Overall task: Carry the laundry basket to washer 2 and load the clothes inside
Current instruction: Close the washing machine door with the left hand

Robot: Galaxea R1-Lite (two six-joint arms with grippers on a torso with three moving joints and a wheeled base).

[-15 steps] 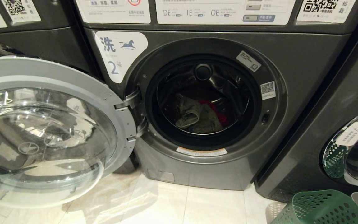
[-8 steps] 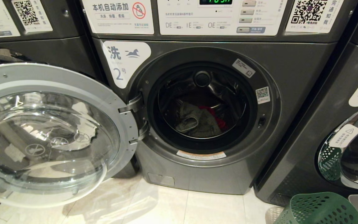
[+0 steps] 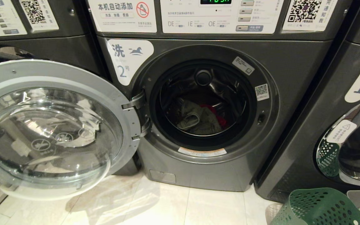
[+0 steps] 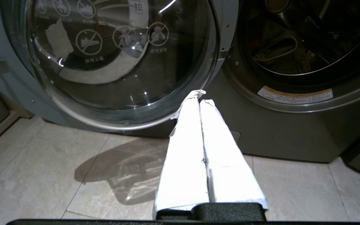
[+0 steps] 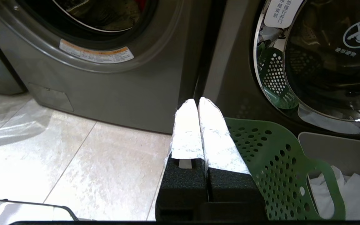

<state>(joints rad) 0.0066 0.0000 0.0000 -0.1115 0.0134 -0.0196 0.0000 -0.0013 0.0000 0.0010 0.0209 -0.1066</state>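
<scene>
Your left gripper (image 4: 200,101) has its white-wrapped fingers (image 4: 186,150) pressed together with nothing between them. It hangs low over the tiled floor (image 4: 42,175), pointing at the foot of washer 2 (image 4: 292,131), just below the rim of the open door (image 4: 117,62).

Your right gripper (image 5: 197,101) is closed the same way, pads touching, empty. It points at the seam between washer 2 and washer 1 (image 5: 323,56), with the basket (image 5: 280,165) just beside it on the floor. A grey bin (image 5: 333,147) stands behind the basket, holding something white.

From the head view you see neither arm. Washer 2 (image 3: 292,81) fills the middle of the picture, its door (image 3: 58,125) swung wide to the left. Inside the drum lie the clothes (image 3: 198,120): a grey-olive piece in front, with a red one showing behind it. The basket (image 3: 320,206) sits at the lower right corner in front of washer 1 (image 3: 339,125), well clear of washer 2's opening. Whether anything remains in the basket you cannot tell.
</scene>
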